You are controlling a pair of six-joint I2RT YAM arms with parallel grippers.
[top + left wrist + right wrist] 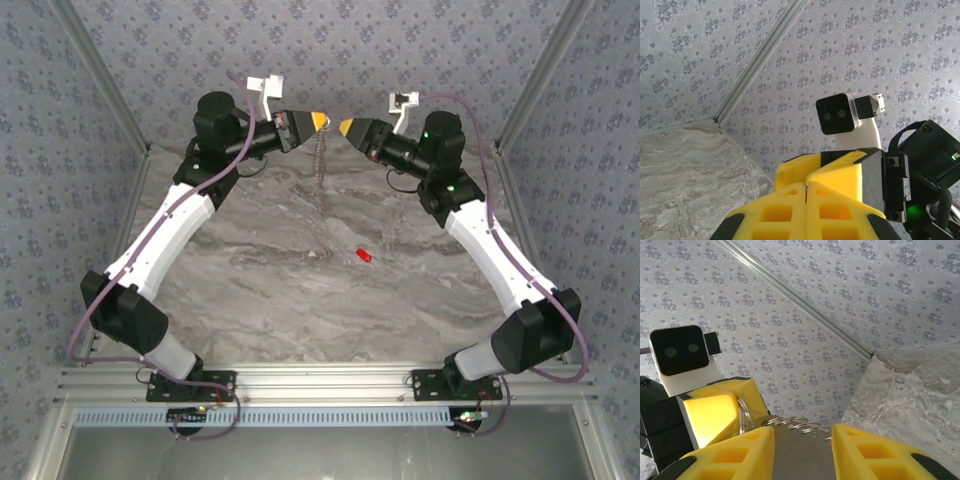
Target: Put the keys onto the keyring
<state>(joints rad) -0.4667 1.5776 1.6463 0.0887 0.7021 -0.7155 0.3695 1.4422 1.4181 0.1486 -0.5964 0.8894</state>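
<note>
My two grippers meet tip to tip, raised over the far middle of the table. The left gripper [319,121] [806,187] is shut, with a sliver of wire pinched between its pads. That wire is the keyring [743,415], a thin metal loop at its fingertip with a springy coil [802,424] [320,152] trailing from it. The right gripper [345,126] [802,430] faces it with jaws apart. A flat grey piece [800,455] fills the gap between them; whether it is gripped is unclear. The small red key [364,256] lies on the marble, nearer the right arm.
The marble table [280,280] is enclosed by patterned walls at the back and sides, with metal posts [110,80] [545,75] in the corners. An aluminium rail [320,382] carrying both arm bases runs along the near edge.
</note>
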